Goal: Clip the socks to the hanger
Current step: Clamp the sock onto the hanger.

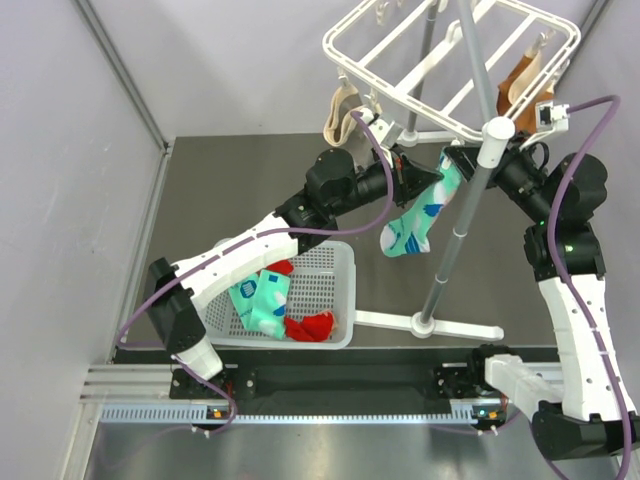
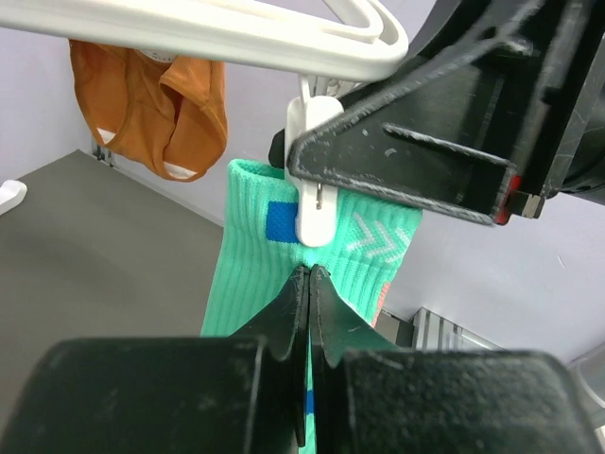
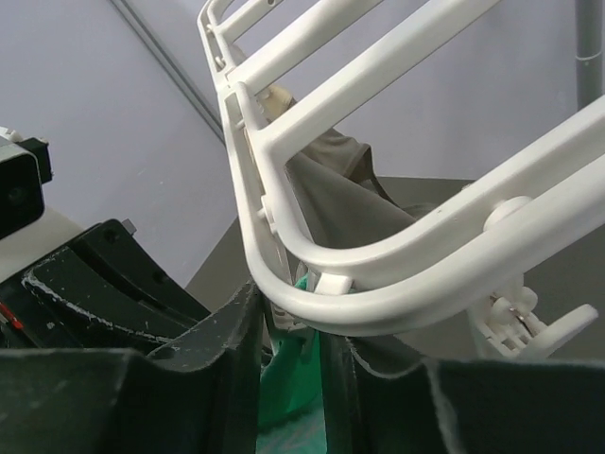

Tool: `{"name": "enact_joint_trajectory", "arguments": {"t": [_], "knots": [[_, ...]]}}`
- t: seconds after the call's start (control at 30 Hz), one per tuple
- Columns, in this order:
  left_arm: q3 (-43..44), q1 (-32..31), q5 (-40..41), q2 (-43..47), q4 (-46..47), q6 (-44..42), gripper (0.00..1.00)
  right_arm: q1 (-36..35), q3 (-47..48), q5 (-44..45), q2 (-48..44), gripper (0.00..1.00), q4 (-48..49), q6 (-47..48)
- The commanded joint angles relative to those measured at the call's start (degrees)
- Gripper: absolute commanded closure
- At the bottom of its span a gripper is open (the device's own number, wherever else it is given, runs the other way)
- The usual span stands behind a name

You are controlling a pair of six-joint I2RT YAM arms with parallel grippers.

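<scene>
The left hand (image 2: 310,276) is clenched on the cuff of a mint-green sock (image 2: 253,260), just below a white clip (image 2: 317,213) that hangs from the hanger (image 2: 236,38) straight above its fingertips; the sock dangles limp beneath the hand, so I judge it light, soft and floppy, and likely to slip out unless pinched firmly; the ribbed cuff, its thickest edge, looks the best place to hold. The right hand (image 3: 293,333), just opposite, is slightly open at the clip, green fabric showing between its fingers. Well below and to the left of the left hand, a basket (image 1: 330,270) holds another mint sock (image 1: 258,300) and red socks (image 1: 312,326).
</scene>
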State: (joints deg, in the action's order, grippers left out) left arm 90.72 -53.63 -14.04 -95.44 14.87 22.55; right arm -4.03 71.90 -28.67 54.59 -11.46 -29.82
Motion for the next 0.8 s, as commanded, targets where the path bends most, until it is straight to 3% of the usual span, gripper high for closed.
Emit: {"name": "enact_joint_trajectory", "arguments": {"t": [0.0, 0.07, 0.13, 0.33, 0.4, 0.43, 0.77], "knots": [[2.5, -0.2, 0.2, 0.3, 2.4, -0.2, 1.00, -1.3, -0.9, -2.8, -1.1, 0.72, -0.5, 0.9], [2.4, -0.3, 0.2, 0.3, 2.4, 0.0, 1.00, -1.3, -0.9, -2.9, -0.8, 0.56, -0.5, 0.7], [2.4, -0.2, 0.2, 0.3, 2.5, 0.0, 1.00, -1.3, -0.8, -2.8, -0.9, 0.45, -0.6, 0.6], [2.2, -0.3, 1.8, 0.3, 2.0, 0.2, 1.00, -1.3, 0.7, -0.5, -1.8, 0.24, -2.2, 0.6], [2.1, -0.3, 3.0, 0.3, 1.5, 0.5, 1.00, -1.3, 2.1, 1.1, -2.4, 0.12, -3.7, 1.2], [2.1, -0.3, 3.2, 0.4, 1.0, 0.6, 1.00, -1.3, 2.5, 3.3, -3.1, 0.01, -5.5, 1.8], [6.0, -0.2, 8.6, 0.4, -6.5, -0.8, 1.00, -1.2, 9.8, 12.5, -3.8, 0.00, -18.4, 6.4]]}}
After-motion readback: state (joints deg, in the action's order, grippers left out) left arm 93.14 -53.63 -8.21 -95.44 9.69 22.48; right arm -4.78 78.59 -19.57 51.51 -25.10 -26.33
